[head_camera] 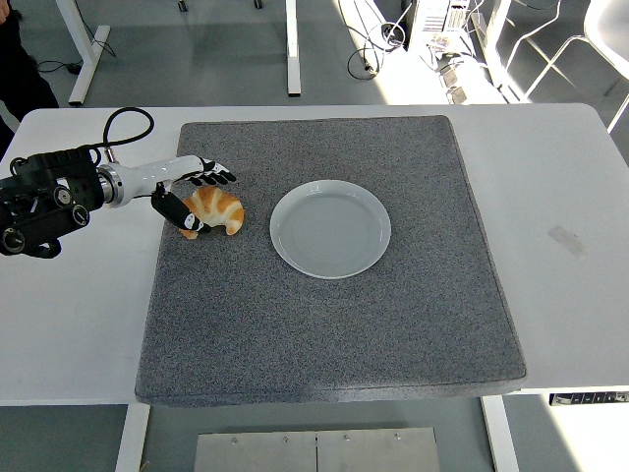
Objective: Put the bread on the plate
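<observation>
The bread is a golden croissant [218, 210] lying on the grey mat [324, 324], left of the empty white plate [330, 228]. My left hand [195, 192] reaches in from the left. Its fingers are spread above the croissant's far side, and the thumb [182, 216] lies against the croissant's left end. The hand is open around the croissant, not closed on it. The right arm is not in view.
The mat covers the middle of the white table [560, 197]. Table legs and cables show on the floor beyond the far edge. A person's dark sleeve [20, 69] shows at the top left corner.
</observation>
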